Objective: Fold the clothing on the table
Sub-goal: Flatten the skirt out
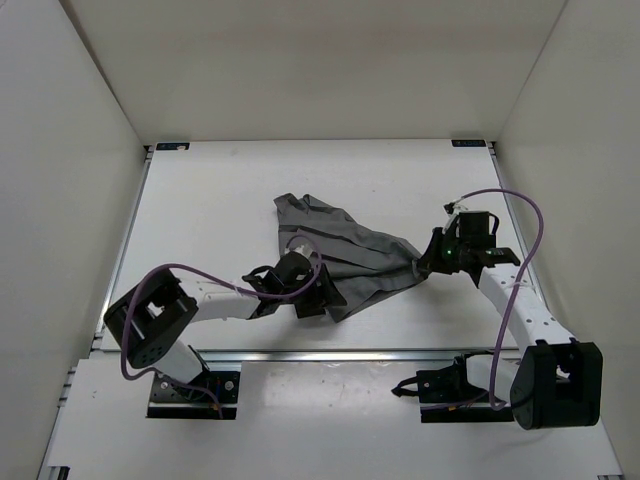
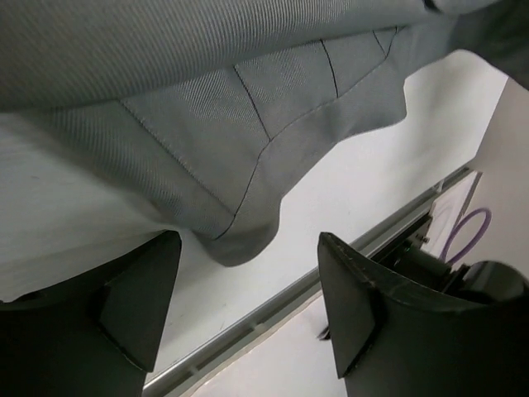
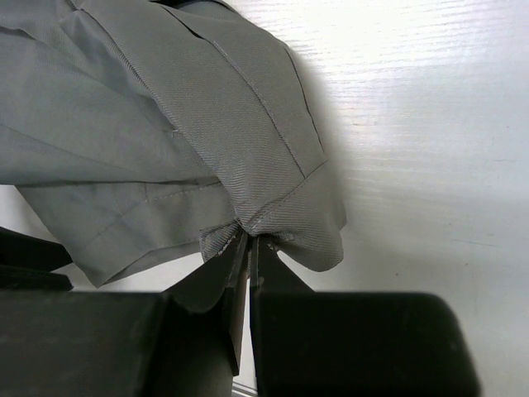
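Dark grey pleated fabric garment [image 1: 345, 250]: crumpled on the flat white table [image 1: 220, 190], mid-surface.
My right gripper [image 3: 248, 244]: arm reaching to the garment's right corner, fingers pinched tight on its hem.
My left gripper [image 2: 248, 248]: arm low at the garment's near edge, fingers spread wide, gripping nothing.

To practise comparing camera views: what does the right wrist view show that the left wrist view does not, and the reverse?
Right wrist only: the right gripper shut on a bunched edge of the clothing. Left wrist only: the left gripper open, holding nothing, plus the metal rail and a purple cable. Both: the grey clothing and the white table.
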`<move>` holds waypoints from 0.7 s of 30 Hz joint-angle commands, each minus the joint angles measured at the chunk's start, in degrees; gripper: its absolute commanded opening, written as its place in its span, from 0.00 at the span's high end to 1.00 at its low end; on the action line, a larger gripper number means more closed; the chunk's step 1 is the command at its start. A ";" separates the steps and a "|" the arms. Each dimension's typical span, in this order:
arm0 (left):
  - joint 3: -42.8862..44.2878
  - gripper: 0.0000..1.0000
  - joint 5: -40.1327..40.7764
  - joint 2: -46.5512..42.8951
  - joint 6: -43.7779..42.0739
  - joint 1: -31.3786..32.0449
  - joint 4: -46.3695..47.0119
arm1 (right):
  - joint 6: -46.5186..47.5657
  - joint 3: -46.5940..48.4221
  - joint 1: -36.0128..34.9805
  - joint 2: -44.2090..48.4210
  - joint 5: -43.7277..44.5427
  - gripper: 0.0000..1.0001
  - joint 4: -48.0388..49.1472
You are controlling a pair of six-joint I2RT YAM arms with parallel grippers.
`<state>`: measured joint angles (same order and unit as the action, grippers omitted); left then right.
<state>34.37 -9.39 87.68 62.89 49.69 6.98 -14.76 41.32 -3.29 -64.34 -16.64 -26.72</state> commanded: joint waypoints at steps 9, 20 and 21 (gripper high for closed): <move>3.68 0.66 8.16 6.10 3.99 2.43 -8.29 | 1.40 0.78 1.18 3.34 -0.32 1.00 0.97; 6.75 1.00 11.58 -9.50 -13.46 -9.16 -25.84 | 1.94 8.50 1.27 0.00 2.13 1.00 -3.06; 7.89 1.00 11.58 -11.55 -15.33 -13.09 -29.01 | 2.19 10.86 0.83 0.00 2.75 1.00 -3.68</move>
<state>39.31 -2.04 85.32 57.32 43.64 -10.28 -13.52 45.32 -2.13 -64.16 -15.97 -30.22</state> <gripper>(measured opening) 0.038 0.008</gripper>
